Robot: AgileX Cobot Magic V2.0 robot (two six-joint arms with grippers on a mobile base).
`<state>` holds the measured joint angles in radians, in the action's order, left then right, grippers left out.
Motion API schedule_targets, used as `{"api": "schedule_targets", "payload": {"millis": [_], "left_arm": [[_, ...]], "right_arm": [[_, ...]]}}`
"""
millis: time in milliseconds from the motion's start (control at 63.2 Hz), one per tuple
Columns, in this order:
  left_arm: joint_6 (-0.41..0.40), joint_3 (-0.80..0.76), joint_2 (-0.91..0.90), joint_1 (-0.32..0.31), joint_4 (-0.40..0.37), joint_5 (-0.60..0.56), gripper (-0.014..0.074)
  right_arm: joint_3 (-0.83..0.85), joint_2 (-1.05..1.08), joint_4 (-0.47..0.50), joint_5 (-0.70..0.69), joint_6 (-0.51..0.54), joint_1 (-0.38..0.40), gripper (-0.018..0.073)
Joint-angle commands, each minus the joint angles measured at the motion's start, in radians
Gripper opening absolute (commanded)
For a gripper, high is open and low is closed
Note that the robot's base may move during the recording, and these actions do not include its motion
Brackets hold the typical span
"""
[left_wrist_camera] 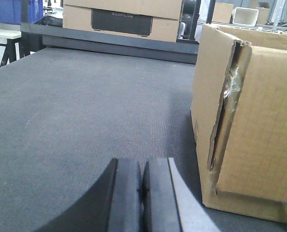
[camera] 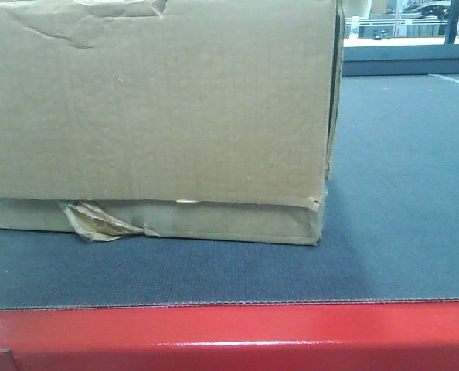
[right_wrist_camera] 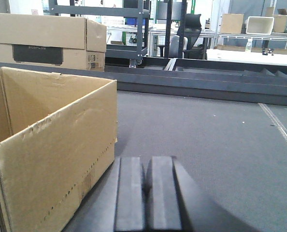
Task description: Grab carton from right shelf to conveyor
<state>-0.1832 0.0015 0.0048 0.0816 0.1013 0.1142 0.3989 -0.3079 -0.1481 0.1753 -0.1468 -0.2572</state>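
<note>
Big brown corrugated cardboard carton [camera: 156, 116] sits on the dark grey woven conveyor belt [camera: 399, 193], left gripper [left_wrist_camera: 142, 193] and right gripper [right_wrist_camera: 146, 193] both pressed together empty either side — a careless swing could shove it askew.

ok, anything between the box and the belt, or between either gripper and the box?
Nothing visible. The box already sits on the belt. The left gripper and right gripper, both shut, flank it with only bare belt between.
</note>
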Motion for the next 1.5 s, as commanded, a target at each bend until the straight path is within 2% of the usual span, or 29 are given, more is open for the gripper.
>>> {"api": "schedule_targets", "payload": {"millis": [0,791,871,965,997,1187,1424,1488], "left_arm": [[0.003,-0.002,-0.005,0.005,-0.002,-0.034,-0.001],[0.003,-0.002,-0.005,0.005,-0.002,-0.034,-0.001],[0.003,-0.002,-0.005,0.005,-0.002,-0.034,-0.001],[0.003,-0.002,-0.005,0.005,-0.002,-0.034,-0.001],[0.003,-0.002,-0.005,0.005,-0.002,-0.034,-0.001],[0.003,-0.002,-0.005,0.005,-0.002,-0.034,-0.001],[0.003,-0.002,-0.005,0.005,-0.002,-0.034,-0.001],[0.003,-0.002,-0.005,0.005,-0.002,-0.034,-0.001]], "right_arm": [[0.0,0.006,-0.01,-0.027,0.006,0.005,-0.0068],[0.0,0.006,-0.001,-0.027,0.006,0.005,-0.0068],[0.0,0.006,0.027,-0.009,0.038,0.03,-0.0068],[-0.01,0.006,0.198,-0.008,0.198,0.098,-0.0068],[-0.021,0.006,0.225,-0.015,0.231,0.125,-0.0068],[-0.16,0.095,0.254,-0.063,0.237,0.252,-0.0068],[-0.394,0.3,0.261,-0.165,0.237,0.269,-0.0068],[-0.399,0.308,0.261,-0.175,0.237,0.269,-0.0068]]}}
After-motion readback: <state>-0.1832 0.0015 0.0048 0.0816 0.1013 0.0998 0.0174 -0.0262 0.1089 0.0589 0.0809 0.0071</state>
